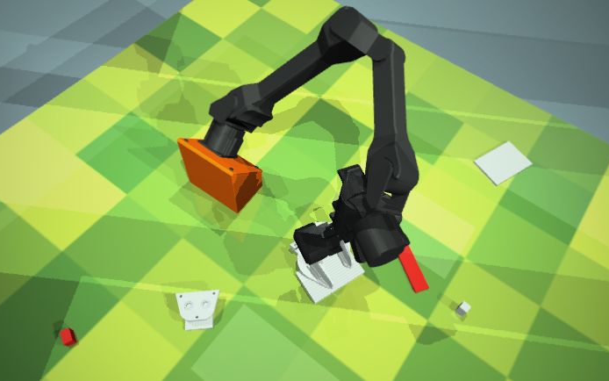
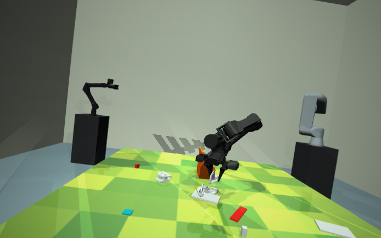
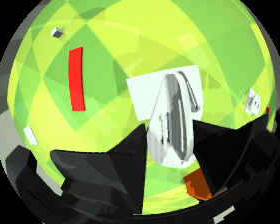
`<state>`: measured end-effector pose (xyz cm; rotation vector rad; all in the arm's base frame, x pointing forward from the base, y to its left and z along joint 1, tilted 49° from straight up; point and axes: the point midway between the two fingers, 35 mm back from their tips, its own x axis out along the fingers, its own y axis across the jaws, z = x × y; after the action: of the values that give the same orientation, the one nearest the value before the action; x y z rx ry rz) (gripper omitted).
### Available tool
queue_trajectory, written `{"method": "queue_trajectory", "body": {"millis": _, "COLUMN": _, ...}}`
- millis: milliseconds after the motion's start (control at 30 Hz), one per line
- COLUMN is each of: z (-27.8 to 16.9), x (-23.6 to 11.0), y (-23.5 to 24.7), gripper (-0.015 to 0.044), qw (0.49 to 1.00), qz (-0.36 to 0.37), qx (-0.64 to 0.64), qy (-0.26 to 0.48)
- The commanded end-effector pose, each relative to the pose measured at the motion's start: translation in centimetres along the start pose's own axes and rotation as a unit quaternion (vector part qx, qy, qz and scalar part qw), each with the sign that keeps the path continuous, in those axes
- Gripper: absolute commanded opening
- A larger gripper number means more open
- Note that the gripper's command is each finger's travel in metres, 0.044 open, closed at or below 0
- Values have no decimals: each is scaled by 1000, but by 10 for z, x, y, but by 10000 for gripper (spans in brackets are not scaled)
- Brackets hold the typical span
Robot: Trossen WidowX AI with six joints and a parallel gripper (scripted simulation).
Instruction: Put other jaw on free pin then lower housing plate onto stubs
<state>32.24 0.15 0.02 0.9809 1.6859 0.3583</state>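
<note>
- the black robot gripper (image 1: 343, 247) (image 2: 215, 178) (image 3: 164, 125) is shut on a white, ridged plastic jaw (image 1: 345, 256) (image 2: 212, 177) (image 3: 170, 122), one finger on each side.
- the held jaw is up over the back part of a white, flat plastic base (image 1: 315, 296) (image 2: 205, 198) (image 3: 141, 98). it is not down on its pin.
- the other white plastic jaw (image 1: 320, 276) (image 2: 201, 190) (image 3: 189, 93) is on the base.
- the white housing plate with two round marks (image 1: 197, 306) (image 2: 164, 175) (image 3: 252, 101) is away from the base, near a small red block (image 1: 68, 336) (image 2: 136, 165) (image 3: 268, 110).
- a flat red strip (image 1: 414, 270) (image 2: 238, 214) (image 3: 76, 80) lies on the base's other side.
</note>
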Motion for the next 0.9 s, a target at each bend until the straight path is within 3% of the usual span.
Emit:
{"method": "queue_trajectory", "body": {"millis": 0, "z": 1, "x": 0, "y": -1, "gripper": 134, "qw": 1000, "qz": -3, "qx": -4, "qy": -1}}
{"method": "queue_trajectory", "body": {"millis": 867, "z": -1, "x": 0, "y": 4, "gripper": 134, "qw": 1000, "qz": -3, "qx": 1, "qy": -1}}
